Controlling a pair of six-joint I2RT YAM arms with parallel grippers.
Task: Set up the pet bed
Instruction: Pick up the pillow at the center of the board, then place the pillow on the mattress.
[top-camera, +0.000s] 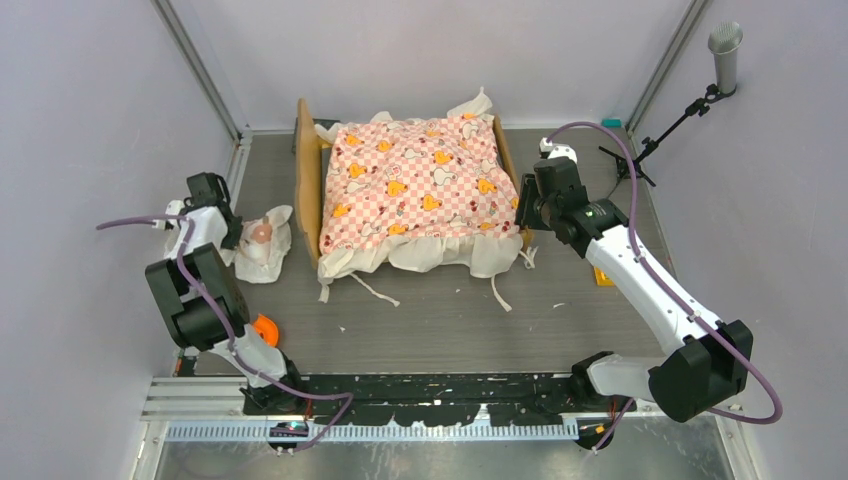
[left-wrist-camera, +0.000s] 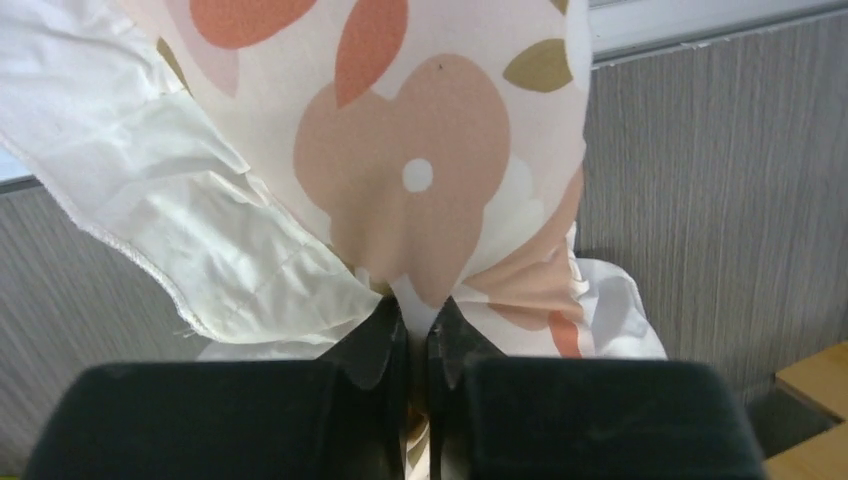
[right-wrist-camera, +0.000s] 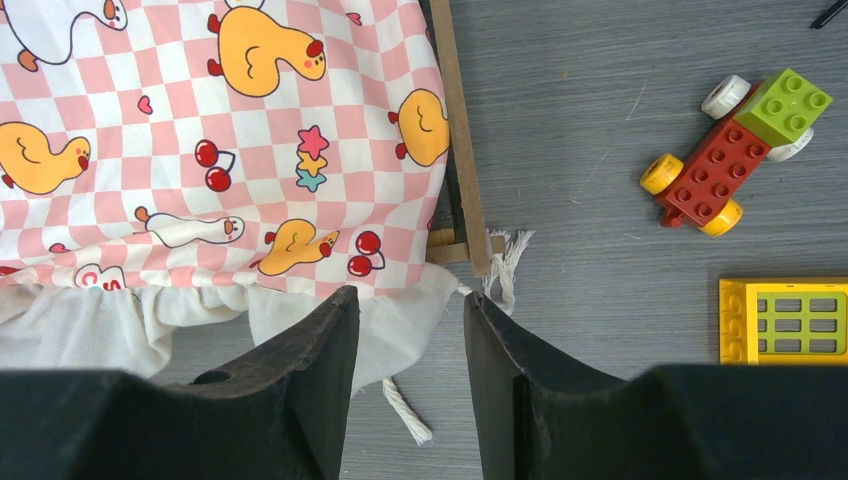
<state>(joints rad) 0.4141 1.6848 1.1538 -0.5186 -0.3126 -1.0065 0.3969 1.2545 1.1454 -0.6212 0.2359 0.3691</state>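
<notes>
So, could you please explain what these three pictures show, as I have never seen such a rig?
Two robot arms are bolted at the near edge of a grey table. The wide picture comes from a fixed camera above and behind them; the other two come from cameras on each wrist. On the table stands a wooden pet bed covered by a pink-checkered sheet with ducks. The left end effector is shut on a floral pillow beside the bed. The right end effector is open and empty at the bed's corner, with a toy car and a yellow block piece nearby.
</notes>
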